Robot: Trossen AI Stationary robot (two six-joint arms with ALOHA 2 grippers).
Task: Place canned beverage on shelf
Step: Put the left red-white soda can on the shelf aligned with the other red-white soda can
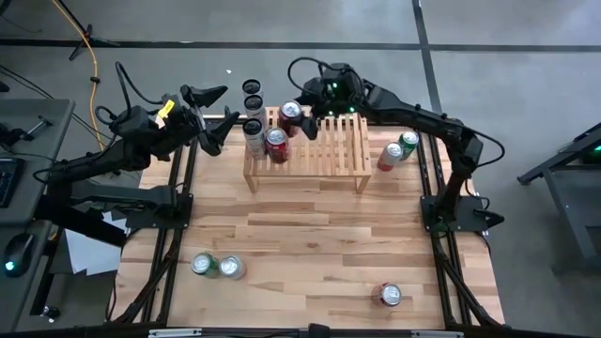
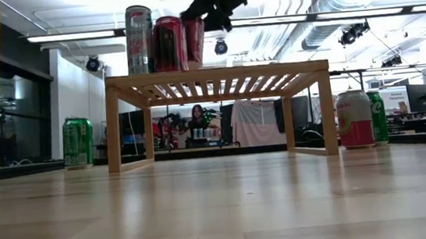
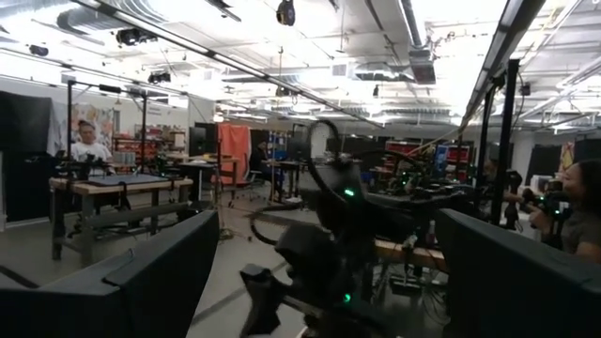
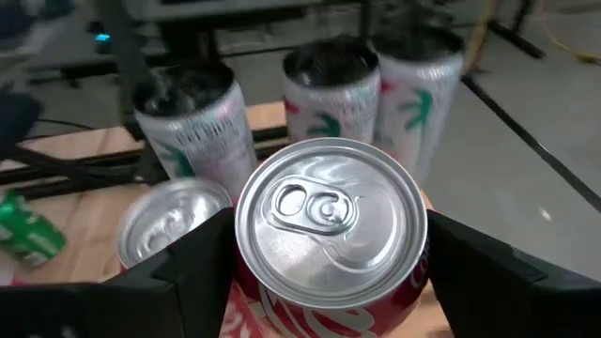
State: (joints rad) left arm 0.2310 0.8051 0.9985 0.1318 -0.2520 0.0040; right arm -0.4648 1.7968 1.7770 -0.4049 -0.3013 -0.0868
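The right end effector (image 4: 329,253) holds a red can (image 4: 329,225) just above the back left part of the shelf. Any lowering should go straight down, since neighbouring cans crowd close. The left end effector (image 1: 208,113) hovers wide open, holding nothing, above the counter's (image 1: 310,253) back edge.

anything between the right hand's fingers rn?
Yes: a red aluminium can with a silver pull-tab top is held slightly tilted between the right hand's dark fingers, just above the low light-wood slatted shelf. The right wrist view shows it best.
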